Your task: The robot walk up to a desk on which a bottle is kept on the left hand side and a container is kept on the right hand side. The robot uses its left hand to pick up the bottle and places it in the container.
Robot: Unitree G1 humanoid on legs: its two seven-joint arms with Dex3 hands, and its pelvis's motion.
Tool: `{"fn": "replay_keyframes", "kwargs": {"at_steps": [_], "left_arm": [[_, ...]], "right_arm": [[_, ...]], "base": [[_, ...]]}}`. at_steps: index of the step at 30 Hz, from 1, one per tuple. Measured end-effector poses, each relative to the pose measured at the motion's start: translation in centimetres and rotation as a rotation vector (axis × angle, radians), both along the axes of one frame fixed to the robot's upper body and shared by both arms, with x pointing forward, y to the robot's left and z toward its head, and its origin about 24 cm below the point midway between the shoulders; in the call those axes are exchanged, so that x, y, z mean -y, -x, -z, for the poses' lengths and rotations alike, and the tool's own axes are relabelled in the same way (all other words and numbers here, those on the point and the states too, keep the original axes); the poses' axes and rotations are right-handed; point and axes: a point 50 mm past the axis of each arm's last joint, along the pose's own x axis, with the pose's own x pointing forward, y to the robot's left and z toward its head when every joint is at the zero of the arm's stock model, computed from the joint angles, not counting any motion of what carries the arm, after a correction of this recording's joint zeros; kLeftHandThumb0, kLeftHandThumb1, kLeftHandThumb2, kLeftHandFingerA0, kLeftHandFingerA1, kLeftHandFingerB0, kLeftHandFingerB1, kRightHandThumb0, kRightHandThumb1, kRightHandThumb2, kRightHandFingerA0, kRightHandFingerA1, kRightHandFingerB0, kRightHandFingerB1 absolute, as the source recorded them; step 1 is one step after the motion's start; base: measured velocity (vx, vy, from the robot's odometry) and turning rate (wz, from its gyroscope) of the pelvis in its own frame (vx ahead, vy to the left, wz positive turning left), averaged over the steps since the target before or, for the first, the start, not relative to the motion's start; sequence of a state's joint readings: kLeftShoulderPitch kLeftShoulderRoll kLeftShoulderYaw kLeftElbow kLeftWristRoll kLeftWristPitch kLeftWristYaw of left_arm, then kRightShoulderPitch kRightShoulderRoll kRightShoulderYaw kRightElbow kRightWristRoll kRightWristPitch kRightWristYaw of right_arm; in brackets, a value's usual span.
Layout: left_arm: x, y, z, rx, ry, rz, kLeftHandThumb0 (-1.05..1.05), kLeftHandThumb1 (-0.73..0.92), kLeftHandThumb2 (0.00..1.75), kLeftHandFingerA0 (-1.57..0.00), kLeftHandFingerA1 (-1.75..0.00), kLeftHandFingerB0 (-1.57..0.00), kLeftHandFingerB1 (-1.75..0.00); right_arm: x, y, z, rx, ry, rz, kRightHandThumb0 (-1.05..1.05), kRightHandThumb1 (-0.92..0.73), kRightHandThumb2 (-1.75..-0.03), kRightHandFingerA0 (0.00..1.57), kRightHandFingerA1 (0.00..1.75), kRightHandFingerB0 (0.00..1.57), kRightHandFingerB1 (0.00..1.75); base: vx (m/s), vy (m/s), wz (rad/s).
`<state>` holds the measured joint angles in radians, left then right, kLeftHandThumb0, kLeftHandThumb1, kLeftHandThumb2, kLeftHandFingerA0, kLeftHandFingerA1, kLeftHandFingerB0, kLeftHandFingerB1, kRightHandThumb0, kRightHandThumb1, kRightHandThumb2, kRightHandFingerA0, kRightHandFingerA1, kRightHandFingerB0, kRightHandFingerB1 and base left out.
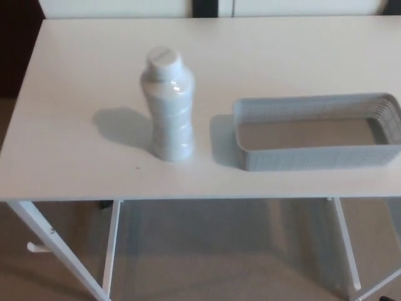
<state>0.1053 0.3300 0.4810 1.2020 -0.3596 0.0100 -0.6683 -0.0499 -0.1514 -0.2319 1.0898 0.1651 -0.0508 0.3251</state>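
White desk [75, 157] carries a white capped bottle [168, 106] standing upright on its left half, its shadow falling to the left. Near it on the right, apart, lies a grey mesh container [313, 160], holding nothing. Neither robot hand shows, so their fingers cannot be judged.

Soft, even indoor light; pic slightly blurry, low-res.
Desk [75, 157] top was bright, near washed out, w/ no hard glare. Bottle [168, 106] threw a soft shadow to its left, container [316, 141] likewise, so light came from the right. Edges were fuzzy, the container's mesh smeared, and the floor under the desk dimmer.
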Motion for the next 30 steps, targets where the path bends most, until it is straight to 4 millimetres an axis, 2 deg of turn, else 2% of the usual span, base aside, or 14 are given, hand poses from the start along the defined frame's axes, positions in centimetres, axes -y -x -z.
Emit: {"fn": "replay_keyframes", "kwargs": {"at_steps": [3, 4, 5, 8, 9, 10, 18, 19, 21, 22, 26, 27, 28, 30], "left_arm": [[-0.3, 0.1, -0.2, 0.000, -0.018, 0.000, 0.01, 0.62, 0.59, -0.23, -0.33, -0.16, -0.27], [-0.4, 0.1, -0.2, 0.000, -0.022, 0.000, 0.01, 0.60, 0.58, -0.26, -0.34, -0.17, -0.28], [-0.6, 0.1, -0.3, 0.000, -0.031, -0.001, 0.01, 0.60, 0.58, -0.26, -0.34, -0.17, -0.28], [-0.7, 0.2, -0.3, -0.003, -0.038, -0.002, 0.01, 0.60, 0.58, -0.27, -0.34, -0.18, -0.28], [-0.7, 0.1, -0.3, -0.003, -0.038, -0.002, 0.00, 0.60, 0.58, -0.27, -0.34, -0.18, -0.28], [-0.7, 0.1, -0.3, -0.003, -0.038, -0.003, 0.00, 0.63, 0.59, -0.26, -0.34, -0.18, -0.28], [-0.6, 0.3, -0.2, -0.013, -0.036, -0.009, 0.01, 0.63, 0.59, -0.26, -0.34, -0.18, -0.27], [-0.6, 0.3, -0.2, -0.011, -0.035, -0.008, 0.00, 0.61, 0.58, -0.24, -0.33, -0.16, -0.27], [-0.6, 0.1, -0.2, -0.008, -0.036, -0.007, 0.01, 0.60, 0.59, -0.24, -0.34, -0.16, -0.28], [-0.5, 0.1, -0.2, -0.008, -0.035, -0.007, -0.02, 0.62, 0.60, -0.22, -0.34, -0.16, -0.28], [-0.6, 0.2, -0.3, -0.001, -0.039, -0.013, -0.02, 0.66, 0.60, -0.23, -0.33, -0.17, -0.27], [-0.8, 0.2, -0.4, 0.006, -0.043, -0.027, 0.03, 0.63, 0.59, -0.24, -0.33, -0.16, -0.28], [-0.9, 0.2, -0.4, 0.012, -0.047, -0.039, 0.05, 0.62, 0.60, -0.24, -0.33, -0.17, -0.28], [-1.4, 0.1, -0.7, 0.031, -0.060, -0.072, 0.06, 0.61, 0.60, -0.25, -0.34, -0.18, -0.29]], "right_arm": [[-0.4, 0.1, 0.2, -0.009, -0.003, -0.018, 0.76, -0.55, -1.75, 0.00, 0.00, 0.00, 0.00], [-0.4, 0.2, 0.2, -0.010, -0.004, -0.018, 0.73, -0.47, -1.75, 0.00, 0.00, 0.00, 0.00], [-0.4, 0.2, 0.3, -0.012, -0.004, -0.020, 0.73, -0.47, -1.75, 0.00, 0.00, 0.00, 0.00], [-0.6, 0.4, 0.4, -0.024, 0.008, -0.043, 0.77, -0.53, -1.75, 0.00, 0.00, 0.00, 0.00], [-0.6, 0.4, 0.5, -0.026, 0.009, -0.044, 0.81, -0.66, -1.75, 0.00, 0.00, 0.00, 0.00], [-0.6, 0.4, 0.5, -0.028, 0.010, -0.044, 0.79, -0.58, -1.75, 0.00, 0.00, 0.00, 0.00], [-0.6, 0.7, 0.5, -0.028, 0.000, -0.035, 0.78, -0.57, -1.75, 0.00, 0.00, 0.00, 0.00], [-0.5, 0.6, 0.4, -0.023, 0.003, -0.036, 0.77, -0.63, -1.75, 0.00, 0.00, 0.00, 0.00], [-0.4, 0.5, 0.4, -0.018, 0.005, -0.034, 0.74, -0.59, -1.75, 0.00, 0.00, 0.00, 0.00], [-0.3, 0.5, 0.3, -0.016, 0.007, -0.033, 0.75, -0.65, -1.75, 0.00, 0.00, 0.00, 0.00], [-0.2, 0.5, 0.3, -0.017, 0.009, -0.037, 0.77, -0.70, -1.75, 0.00, 0.00, 0.00, 0.00], [-0.2, 0.5, 0.3, -0.015, 0.006, -0.033, 0.75, -0.58, -1.75, 0.00, 0.00, 0.00, 0.00], [-0.2, 0.5, 0.3, -0.014, 0.004, -0.030, 0.70, -0.53, -1.75, 0.00, 0.00, 0.00, 0.00], [-0.2, 0.6, 0.3, -0.017, 0.004, -0.030, 0.74, -0.51, -1.75, 0.00, 0.00, 0.00, 0.00]], "base": [[0.16, 0.299, -0.07], [0.08, 0.184, 0.07], [0.06, 0.126, -0.01], [0.02, 0.037, 0.00], [0.00, 0.000, 0.00], [0.07, -0.001, 0.07], [0.05, -0.082, -0.15], [0.04, -0.216, -0.01], [0.03, -0.216, -0.06], [0.03, -0.115, -0.03], [0.00, -0.045, -0.06], [-0.01, 0.042, -0.10], [-0.01, 0.055, -0.10], [-0.03, 0.107, -0.04]]}}
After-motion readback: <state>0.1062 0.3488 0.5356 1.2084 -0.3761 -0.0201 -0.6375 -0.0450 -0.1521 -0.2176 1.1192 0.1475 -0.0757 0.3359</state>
